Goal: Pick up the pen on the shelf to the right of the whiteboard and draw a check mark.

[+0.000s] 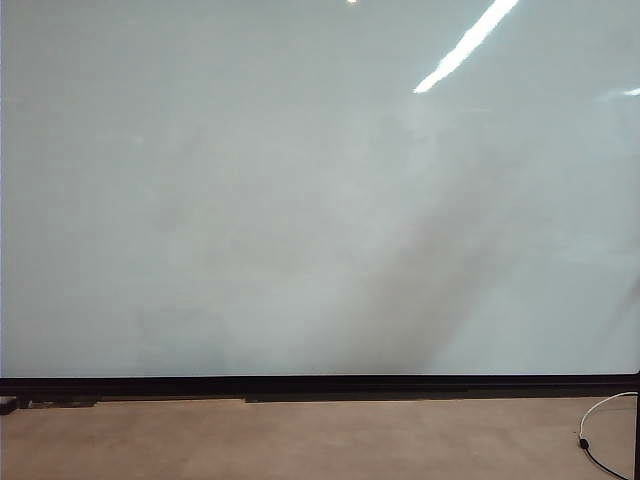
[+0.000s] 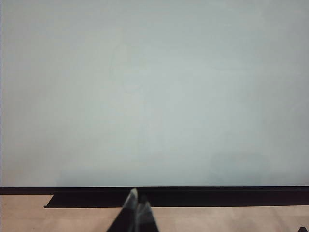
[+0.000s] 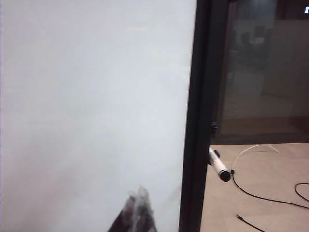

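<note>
Both your left gripper (image 2: 137, 199) and right gripper (image 3: 140, 197) face the whiteboard (image 1: 300, 200) closed and empty, because the pen (image 3: 218, 166) waits beyond its right frame.

Faced a bare whiteboard (image 3: 91, 96), its black frame (image 3: 195, 121) between right gripper (image 3: 138, 198) and pen (image 3: 218, 166); left gripper (image 2: 136, 202) low before open board; cables (image 3: 270, 193) on floor

Whiteboard (image 1: 250, 200) fills view, floor (image 1: 300, 440) below it.
Pen (image 3: 218, 166) sticks out just beyond whiteboard's right frame edge; cable (image 3: 260, 193) on floor beside it. Both grippers face the board.
</note>
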